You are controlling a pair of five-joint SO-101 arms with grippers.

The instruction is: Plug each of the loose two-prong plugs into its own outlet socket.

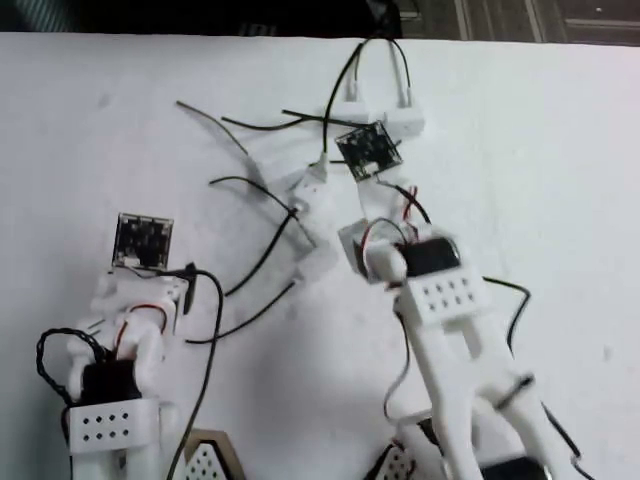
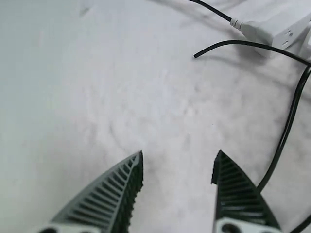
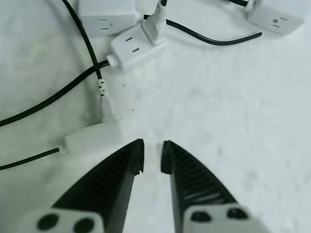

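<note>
**A:** Arm poses to be entered first, larger before smaller.

**B:** The right arm (image 1: 460, 340) is seen stretched from the table's near edge toward its middle, with the wrist held over the tangle of leads. The left arm (image 1: 120, 350) is folded shorter at the near left. Its wrist is tipped down over bare surface.

**A:** Pincers?

**B:** The left gripper (image 2: 177, 162) is spread wide. Nothing is held between its fingers and nothing is touched. The right gripper (image 3: 152, 146) is parted by a narrow slit only, and nothing is gripped. It is hung low over the table, and a white near socket (image 3: 92, 138) lies just beside one finger. Contact cannot be told.

**A:** Task items?

**B:** A ribbed plug boot (image 3: 104, 102) is noted against the near socket's far side — whether its prongs are seated cannot be told. Farther off lies a second socket (image 3: 129, 46), slots upward, with a white two-prong plug (image 3: 155, 28) laid against its end. Two more socket blocks are cut by that view's edge. From the left wrist, a far socket (image 2: 289, 29) is recorded on its black lead, well apart from the left gripper. Black cables (image 1: 250, 265) are strewn between the arms.

**A:** Surface, room?

**B:** The table (image 1: 90, 130) is white and faintly mottled. Beyond its far edge a dark strip of floor (image 1: 200, 15) is seen.
</note>
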